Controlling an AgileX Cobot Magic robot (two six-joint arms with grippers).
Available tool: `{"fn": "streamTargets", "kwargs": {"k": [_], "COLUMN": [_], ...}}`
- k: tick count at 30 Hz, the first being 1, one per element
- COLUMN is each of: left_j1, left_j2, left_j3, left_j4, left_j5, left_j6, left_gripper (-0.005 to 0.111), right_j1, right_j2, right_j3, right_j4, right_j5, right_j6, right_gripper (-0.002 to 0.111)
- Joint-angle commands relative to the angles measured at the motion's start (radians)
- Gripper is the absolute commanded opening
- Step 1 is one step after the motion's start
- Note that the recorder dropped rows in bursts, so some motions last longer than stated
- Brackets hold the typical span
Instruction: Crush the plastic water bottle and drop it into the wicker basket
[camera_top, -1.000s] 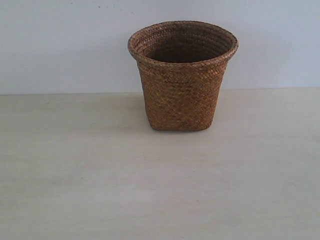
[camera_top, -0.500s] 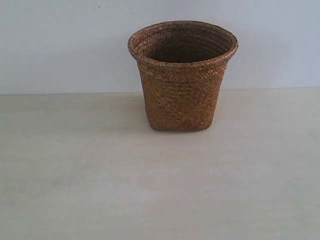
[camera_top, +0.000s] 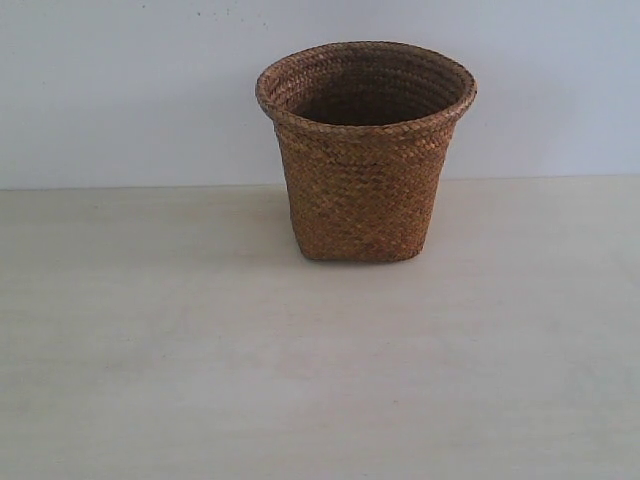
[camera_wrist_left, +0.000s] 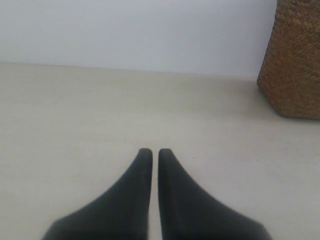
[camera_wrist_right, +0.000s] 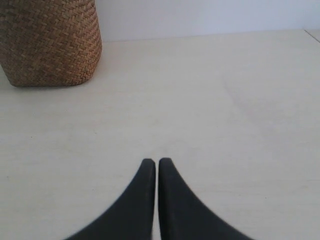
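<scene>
Pale, faintly grained tabletop (camera_top: 150, 350) runs back to a plain white wall (camera_top: 120, 90), and the wicker basket (camera_top: 365, 160) is the one thing standing on it in the exterior view. To the left of the basket, the left gripper (camera_wrist_left: 154, 151) hangs low over bare table, its two dark fingers (camera_wrist_left: 135, 190) drawn together with only a thin slit between the tips and nothing held in them. Its wrist camera catches the basket's lower woven wall (camera_wrist_left: 295, 65) a little way ahead and off to one side. The basket itself sits upright near the wall, its round flared rim tapering to a squarish base; its inside is dark and the bottom cannot be seen. To the right of the basket, the right gripper (camera_wrist_right: 156, 161) hovers over bare table in the same way, black fingers (camera_wrist_right: 175, 200) pressed nearly tip to tip around nothing, with the basket's side (camera_wrist_right: 50, 42) ahead of it, well apart from the tips.
</scene>
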Motion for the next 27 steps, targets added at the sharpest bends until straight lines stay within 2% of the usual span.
{"fn": "streamTargets", "kwargs": {"k": [1, 27], "left_j1": [0.003, 0.003], "left_j2": [-0.003, -0.003], "left_j3": [0.003, 0.003], "left_j4": [-0.01, -0.01], "left_j5": [0.0, 0.0], "left_j6": [0.006, 0.006], "left_gripper": [0.004, 0.004], "right_j1": [0.004, 0.004], "right_j2": [-0.007, -0.007], "right_j3": [-0.001, -0.001], "right_j4": [-0.018, 0.002], "right_j5": [0.001, 0.001], "right_j6": [0.009, 0.009], "right_gripper": [0.0, 0.0]}}
